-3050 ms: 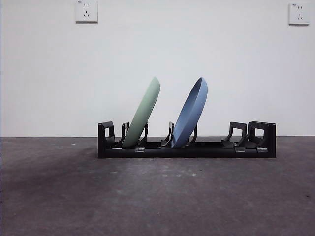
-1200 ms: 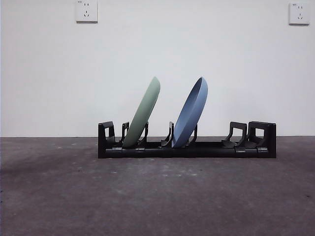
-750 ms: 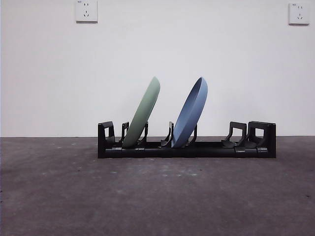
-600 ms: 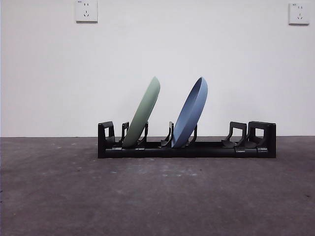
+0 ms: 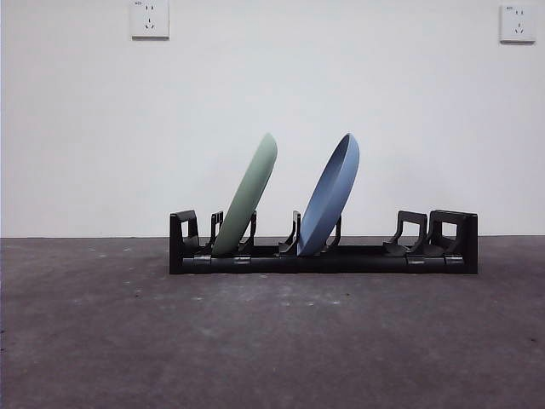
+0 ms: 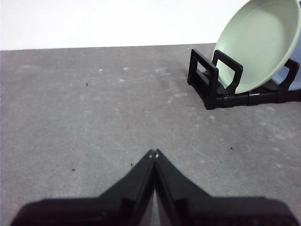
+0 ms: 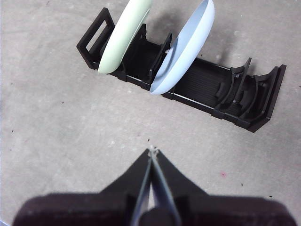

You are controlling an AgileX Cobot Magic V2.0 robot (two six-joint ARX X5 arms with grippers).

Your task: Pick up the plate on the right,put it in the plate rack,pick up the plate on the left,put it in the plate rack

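The black plate rack [image 5: 375, 257] stands across the middle of the table. A pale green plate [image 5: 249, 196] leans in its left slots and a blue plate [image 5: 332, 192] leans in a slot near the middle. The right wrist view shows the plate rack [image 7: 202, 89] from above with the green plate [image 7: 124, 35] and the blue plate [image 7: 186, 47] both standing in it. My right gripper [image 7: 151, 150] is shut and empty, well back from the rack. My left gripper [image 6: 154, 153] is shut and empty over bare table, left of the rack's end [image 6: 207, 80] and the green plate [image 6: 258, 44].
The table [image 5: 272, 341] is a dark grey mottled surface with a white wall behind. Two wall sockets [image 5: 150, 19] sit high at the wall's left and right. The rack's right-hand dividers [image 5: 413, 234] hold nothing.
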